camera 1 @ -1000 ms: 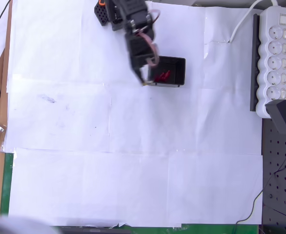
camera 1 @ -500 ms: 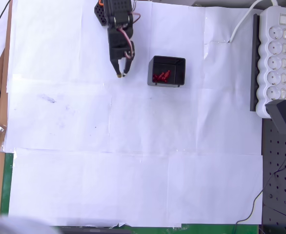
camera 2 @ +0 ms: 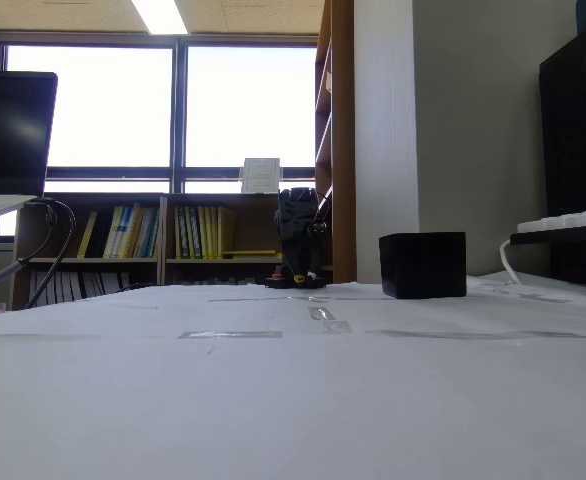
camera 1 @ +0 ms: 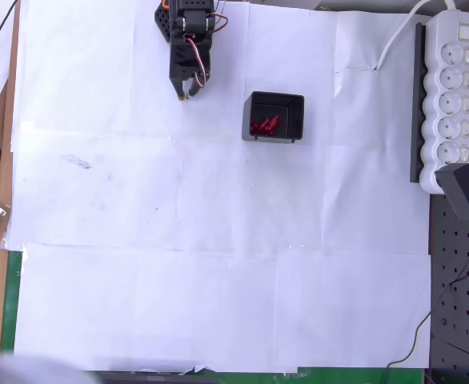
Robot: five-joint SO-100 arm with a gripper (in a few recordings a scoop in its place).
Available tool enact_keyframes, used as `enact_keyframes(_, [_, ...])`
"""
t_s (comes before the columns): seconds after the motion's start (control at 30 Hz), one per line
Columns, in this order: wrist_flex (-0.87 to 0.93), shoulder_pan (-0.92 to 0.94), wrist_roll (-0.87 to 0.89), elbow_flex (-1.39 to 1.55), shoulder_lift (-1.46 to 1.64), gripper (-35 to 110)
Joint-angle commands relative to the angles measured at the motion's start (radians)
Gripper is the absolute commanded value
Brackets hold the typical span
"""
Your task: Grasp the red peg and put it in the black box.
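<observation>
- Your black, boxy-bodied arm with its two-finger gripper [camera 1: 186, 95]: in the overhead view it sits folded back near its base at the top of the sheet, fingertips pointing down the picture, well apart from the box to its right. The jaws stand only narrowly apart with nothing between them. In the fixed view the same arm [camera 2: 298, 240] is a dark upright silhouette against the bookshelf below the window, and you cannot read the jaws there.
- White paper sheets [camera 1: 218, 240], matt, taped edge to edge over the table: from overhead you see seams and a faint grey smudge at the left; in the fixed view the glossy tape strips catch the light.
- Small squarish black plastic box with thick walls [camera 1: 274, 117]: from overhead you look straight into its dark inside. In the fixed view it is a plain, solid-looking black cube [camera 2: 423, 265] right of the arm, its contents hidden by the near wall.
- Tiny dark-red pegs [camera 1: 264, 126]: a loose cluster lying on the floor of the box, toward its lower left in the overhead view. You cannot tell one peg from another.
- Long white plastic power strip [camera 1: 450, 96], with round sockets, at the right edge in the overhead view.
</observation>
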Motion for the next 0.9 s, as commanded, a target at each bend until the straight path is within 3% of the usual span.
enact_keyframes(0.0, [0.087,0.037,-0.023,-0.080,-0.084,0])
enact_keyframes(0.87, [0.124,0.057,0.025,-0.080,-0.084,0])
